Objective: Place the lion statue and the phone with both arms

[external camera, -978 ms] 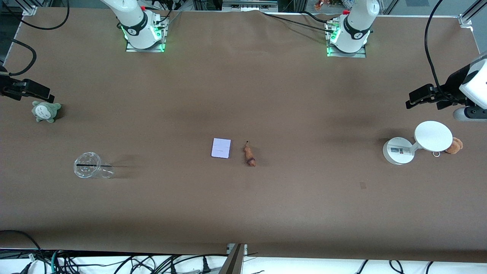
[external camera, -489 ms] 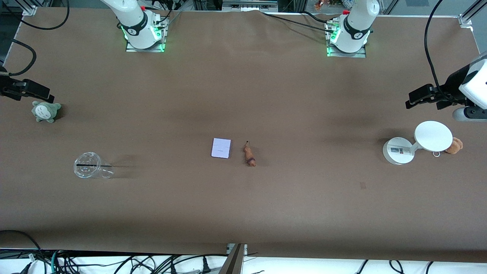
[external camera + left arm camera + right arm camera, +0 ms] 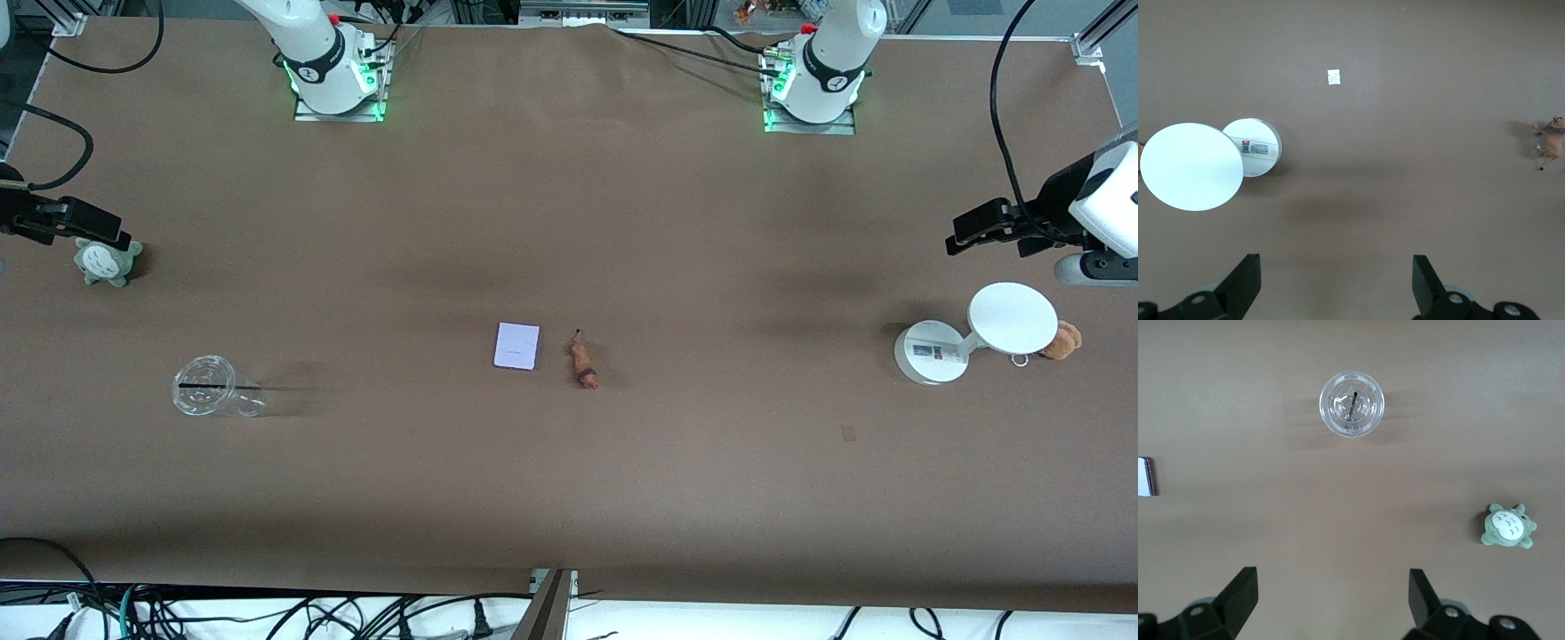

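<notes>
The phone (image 3: 516,346), a flat pale lavender-white rectangle, lies at the table's middle. The lion statue (image 3: 582,363), a tiny orange-brown figurine, lies beside it toward the left arm's end. The lion also shows in the left wrist view (image 3: 1551,141). An edge of the phone shows in the right wrist view (image 3: 1145,477). My left gripper (image 3: 978,228) is open and empty, up over the left arm's end of the table above the white stand. My right gripper (image 3: 93,223) is open and empty, over the right arm's end by the grey-green plush.
A white round-disc stand (image 3: 973,332) and an orange-brown plush with a key ring (image 3: 1061,340) sit at the left arm's end. A grey-green plush (image 3: 105,261) and a clear lidded cup (image 3: 209,388) sit at the right arm's end. A small white scrap (image 3: 1333,77) lies on the table.
The right gripper has shifted slightly, now partly over the grey-green plush. The left gripper has barely moved. The phone and the lion have not moved.
</notes>
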You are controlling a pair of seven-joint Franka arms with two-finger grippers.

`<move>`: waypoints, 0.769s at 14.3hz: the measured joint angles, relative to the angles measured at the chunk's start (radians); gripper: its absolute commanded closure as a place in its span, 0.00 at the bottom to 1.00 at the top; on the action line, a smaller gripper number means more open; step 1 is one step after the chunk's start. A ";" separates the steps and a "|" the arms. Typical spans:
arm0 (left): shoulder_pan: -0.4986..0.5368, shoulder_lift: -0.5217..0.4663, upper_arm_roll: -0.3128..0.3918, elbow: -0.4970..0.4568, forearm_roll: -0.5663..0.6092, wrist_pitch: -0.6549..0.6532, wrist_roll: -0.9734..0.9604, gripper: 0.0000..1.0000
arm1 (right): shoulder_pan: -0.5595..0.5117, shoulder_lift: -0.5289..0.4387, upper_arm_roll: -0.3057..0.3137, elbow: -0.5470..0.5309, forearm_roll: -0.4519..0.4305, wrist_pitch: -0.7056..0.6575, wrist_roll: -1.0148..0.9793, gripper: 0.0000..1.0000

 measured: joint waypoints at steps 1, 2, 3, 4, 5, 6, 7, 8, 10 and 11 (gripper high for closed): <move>0.000 0.000 0.000 0.000 0.000 0.000 0.000 0.00 | 0.001 0.009 0.001 0.000 0.000 0.001 0.000 0.00; 0.000 0.000 0.000 -0.002 0.000 0.000 0.000 0.00 | 0.002 0.021 0.002 0.000 0.000 0.003 0.000 0.00; 0.000 0.002 0.000 -0.003 0.002 0.000 0.000 0.00 | 0.004 0.031 0.004 0.000 0.000 0.007 0.000 0.00; 0.000 0.003 0.000 -0.006 0.010 0.000 0.000 0.00 | 0.005 0.038 0.006 0.000 0.000 0.011 0.000 0.00; 0.000 0.005 0.000 -0.008 0.025 0.001 0.001 0.00 | 0.005 0.043 0.006 0.000 0.000 0.014 0.000 0.00; -0.001 0.006 -0.001 -0.009 0.035 0.001 0.001 0.00 | 0.005 0.044 0.006 0.000 0.000 0.016 0.000 0.00; -0.002 0.007 -0.002 -0.009 0.040 0.001 0.001 0.00 | 0.005 0.044 0.006 0.000 0.000 0.017 -0.001 0.00; -0.003 0.007 -0.004 -0.010 0.041 0.001 0.001 0.00 | 0.005 0.044 0.007 0.000 0.000 0.017 -0.001 0.00; -0.003 0.008 -0.004 -0.010 0.042 0.001 0.001 0.00 | 0.006 0.046 0.011 0.000 0.000 0.017 -0.001 0.00; -0.003 0.008 -0.004 -0.010 0.042 0.001 0.001 0.00 | 0.007 0.049 0.012 0.000 0.000 0.017 -0.001 0.00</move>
